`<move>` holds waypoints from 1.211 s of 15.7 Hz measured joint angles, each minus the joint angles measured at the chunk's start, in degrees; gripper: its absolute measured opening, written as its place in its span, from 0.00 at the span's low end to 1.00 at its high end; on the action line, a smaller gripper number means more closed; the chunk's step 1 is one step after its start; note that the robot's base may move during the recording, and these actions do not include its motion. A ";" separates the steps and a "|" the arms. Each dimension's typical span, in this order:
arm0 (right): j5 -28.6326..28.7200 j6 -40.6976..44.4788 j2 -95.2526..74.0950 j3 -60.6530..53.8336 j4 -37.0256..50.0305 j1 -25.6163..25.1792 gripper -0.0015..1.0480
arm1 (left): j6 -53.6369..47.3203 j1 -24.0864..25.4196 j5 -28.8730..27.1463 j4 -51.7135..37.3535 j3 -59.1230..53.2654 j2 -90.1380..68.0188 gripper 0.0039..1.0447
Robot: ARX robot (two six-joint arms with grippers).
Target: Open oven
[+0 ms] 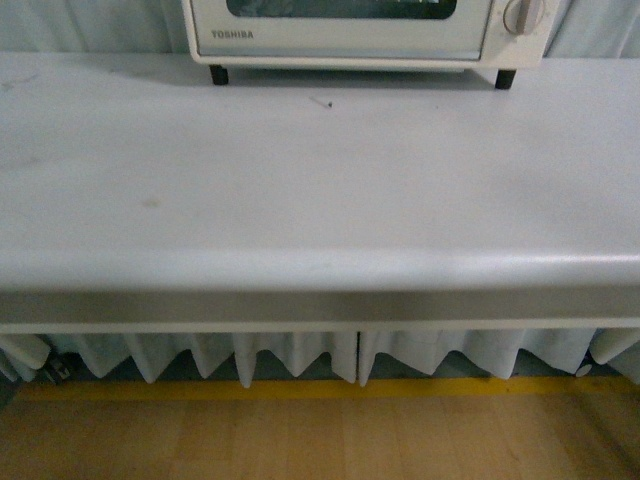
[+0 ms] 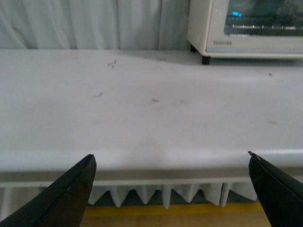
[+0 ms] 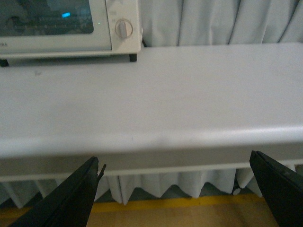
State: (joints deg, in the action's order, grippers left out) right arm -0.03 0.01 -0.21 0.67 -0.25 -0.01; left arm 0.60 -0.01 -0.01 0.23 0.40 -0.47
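The cream-white oven [image 1: 365, 35] stands at the back of the white table [image 1: 300, 190] with its glass door closed. Only its lower part shows in the front view, with one beige knob [image 1: 524, 14] at the right. The left wrist view catches its left corner [image 2: 246, 28], the right wrist view its right end [image 3: 71, 26] and a knob [image 3: 124, 28]. Neither arm shows in the front view. My left gripper [image 2: 171, 163] is open, out past the table's front edge, far from the oven. My right gripper [image 3: 174, 165] is also open, likewise off the front edge.
A white curtain [image 2: 94, 23] hangs behind the table. The table front has a grey band [image 1: 320, 305] with a pleated white skirt [image 1: 300, 355] below. A yellow line [image 1: 320, 388] runs along the wooden floor. Small dark specks [image 2: 112, 64] mark the tabletop.
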 joint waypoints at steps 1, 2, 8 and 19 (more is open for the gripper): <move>0.02 0.04 0.00 0.02 0.04 0.00 0.94 | 0.00 0.00 -0.02 -0.02 0.00 0.00 0.94; 0.04 0.02 0.00 0.02 -0.02 0.00 0.94 | -0.02 0.00 0.02 0.00 0.00 -0.02 0.94; 0.02 0.00 0.00 0.00 0.00 0.00 0.94 | -0.02 0.00 0.00 0.00 0.00 0.00 0.94; 0.02 0.02 0.00 0.02 0.00 0.00 0.94 | 0.00 0.02 -0.02 -0.04 0.00 0.00 0.94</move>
State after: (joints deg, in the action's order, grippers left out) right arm -0.01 0.03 -0.21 0.69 -0.25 -0.01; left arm 0.60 0.01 -0.03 0.19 0.40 -0.47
